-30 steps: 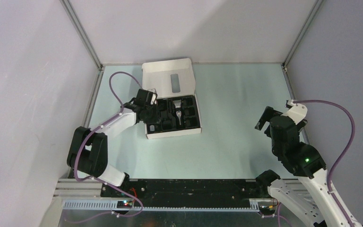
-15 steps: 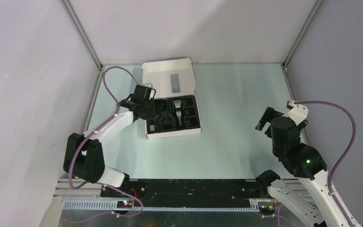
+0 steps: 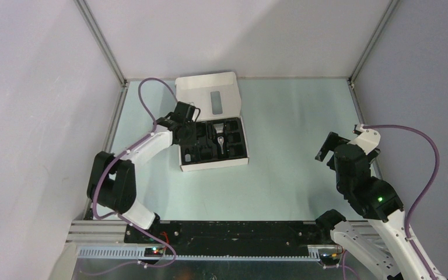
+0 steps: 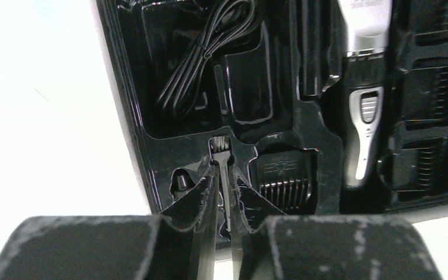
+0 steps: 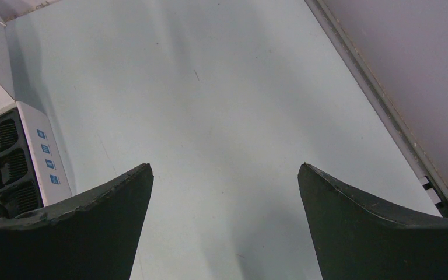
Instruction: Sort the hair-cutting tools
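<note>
My left gripper (image 4: 224, 172) is shut and empty above the thin black brush (image 4: 221, 150), whose bristle head shows past the fingertips. It hangs over the left part of the black tray (image 4: 125, 105). In the tray lie the black coiled cord (image 4: 201, 52), the silver-and-black clipper (image 4: 366, 99) and a small black comb attachment (image 4: 284, 175). In the top view the left gripper (image 3: 193, 129) is over the tray's left side, and the clipper (image 3: 220, 137) shows in the middle. My right gripper (image 5: 225, 166) is open and empty above bare table, far right of the box.
The white box (image 3: 213, 163) holding the tray lies at the back left, its lid (image 3: 207, 93) folded open behind it. More comb attachments (image 4: 431, 93) fill the tray's right slots. The box's corner (image 5: 44, 151) shows in the right wrist view. Enclosure walls stand close on both sides.
My left gripper stayed over the tray's left side and rose a little. The right arm has not moved.
</note>
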You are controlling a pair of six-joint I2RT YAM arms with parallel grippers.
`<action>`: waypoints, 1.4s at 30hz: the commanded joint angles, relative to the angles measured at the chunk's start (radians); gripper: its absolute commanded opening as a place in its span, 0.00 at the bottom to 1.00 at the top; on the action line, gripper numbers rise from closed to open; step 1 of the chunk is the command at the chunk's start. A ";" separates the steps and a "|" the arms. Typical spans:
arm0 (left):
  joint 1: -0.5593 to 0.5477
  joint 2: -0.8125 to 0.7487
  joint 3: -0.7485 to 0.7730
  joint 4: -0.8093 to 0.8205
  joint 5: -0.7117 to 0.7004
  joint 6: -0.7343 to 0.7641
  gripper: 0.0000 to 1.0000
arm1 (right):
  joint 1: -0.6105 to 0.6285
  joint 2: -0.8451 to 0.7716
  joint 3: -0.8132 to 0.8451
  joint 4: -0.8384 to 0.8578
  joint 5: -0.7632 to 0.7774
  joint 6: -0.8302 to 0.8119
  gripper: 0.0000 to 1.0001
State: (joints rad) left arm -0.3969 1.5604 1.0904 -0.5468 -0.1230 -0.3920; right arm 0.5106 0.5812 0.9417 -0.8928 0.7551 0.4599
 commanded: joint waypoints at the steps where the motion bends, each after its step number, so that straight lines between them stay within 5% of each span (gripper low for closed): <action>1: -0.017 0.033 0.040 -0.015 -0.042 0.025 0.15 | -0.004 -0.007 -0.003 0.015 0.018 0.009 0.99; 32: -0.178 0.095 0.050 -0.189 -0.235 0.015 0.09 | -0.004 -0.027 -0.004 0.014 0.009 0.008 0.99; 42: -0.177 -0.105 0.104 -0.193 -0.283 0.018 0.27 | -0.003 -0.035 -0.003 0.013 0.013 0.009 0.99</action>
State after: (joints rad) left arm -0.5674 1.5585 1.1503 -0.7319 -0.3794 -0.3737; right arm 0.5102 0.5549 0.9401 -0.8928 0.7521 0.4599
